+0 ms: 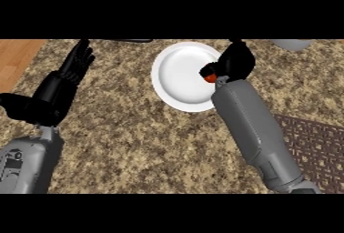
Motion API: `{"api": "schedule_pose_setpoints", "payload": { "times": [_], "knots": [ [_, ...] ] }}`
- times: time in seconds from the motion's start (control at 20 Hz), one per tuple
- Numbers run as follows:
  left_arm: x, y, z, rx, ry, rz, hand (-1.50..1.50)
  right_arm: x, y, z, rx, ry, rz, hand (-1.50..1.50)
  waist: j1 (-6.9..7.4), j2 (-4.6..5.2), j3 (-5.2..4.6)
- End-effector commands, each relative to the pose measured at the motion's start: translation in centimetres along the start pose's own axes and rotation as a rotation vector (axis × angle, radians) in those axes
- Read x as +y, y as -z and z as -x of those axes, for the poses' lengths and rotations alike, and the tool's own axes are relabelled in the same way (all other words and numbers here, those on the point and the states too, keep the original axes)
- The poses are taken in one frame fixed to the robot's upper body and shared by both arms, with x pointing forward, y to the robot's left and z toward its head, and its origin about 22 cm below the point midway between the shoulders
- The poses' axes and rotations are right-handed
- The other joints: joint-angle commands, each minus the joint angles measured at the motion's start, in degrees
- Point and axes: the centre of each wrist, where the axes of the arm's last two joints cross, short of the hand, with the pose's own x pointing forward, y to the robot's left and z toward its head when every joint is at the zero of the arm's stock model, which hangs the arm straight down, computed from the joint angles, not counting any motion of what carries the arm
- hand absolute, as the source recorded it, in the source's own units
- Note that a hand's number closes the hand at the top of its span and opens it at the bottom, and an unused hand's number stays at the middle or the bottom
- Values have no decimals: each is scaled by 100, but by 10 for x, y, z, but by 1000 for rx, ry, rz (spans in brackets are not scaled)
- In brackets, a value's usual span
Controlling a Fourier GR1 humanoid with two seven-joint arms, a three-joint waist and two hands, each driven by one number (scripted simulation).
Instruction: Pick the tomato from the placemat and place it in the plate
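Note:
A white plate (180, 75) lies on the speckled counter near the top middle. My right hand (234, 63) hangs over the plate's right rim with its fingers curled round a red tomato (210, 78); only a small red patch shows under the hand. The dark woven placemat (316, 145) lies at the lower right, partly behind my right forearm. My left hand (73, 68) stands at the left with straight fingers pointing up, holding nothing.
A grey object (292, 44) shows at the top right edge. A dark thing (134, 41) lies at the top edge left of the plate. A wooden strip (17, 59) borders the counter at the far left.

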Motion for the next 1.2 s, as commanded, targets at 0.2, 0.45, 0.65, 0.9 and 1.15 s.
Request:
{"api": "schedule_pose_setpoints", "payload": {
  "times": [0.2, 0.45, 0.65, 0.9, 1.15],
  "knots": [
    [-8, 3, 4, -11, 19, -3, 0, 9, 5, -8, 47, 307, 140, -150, 19, 15, -2],
    [4, 0, 3, 9, 9, 5, 0, -1, 8, -22, 38, 510, 240, -150, 4, -25, 0],
    [6, -8, 12, 22, 2, -19, 0, 12, 6, -9, 48, 585, 306, -150, -120, -83, -7],
    [21, -4, 8, 50, 20, -73, 0, 18, -6, -10, 66, 644, 302, -150, -416, -200, -12],
    [34, -16, 4, 69, 30, -90, 0, 27, -24, 26, 46, 707, 296, -150, -636, -270, -9]
  ]
}}
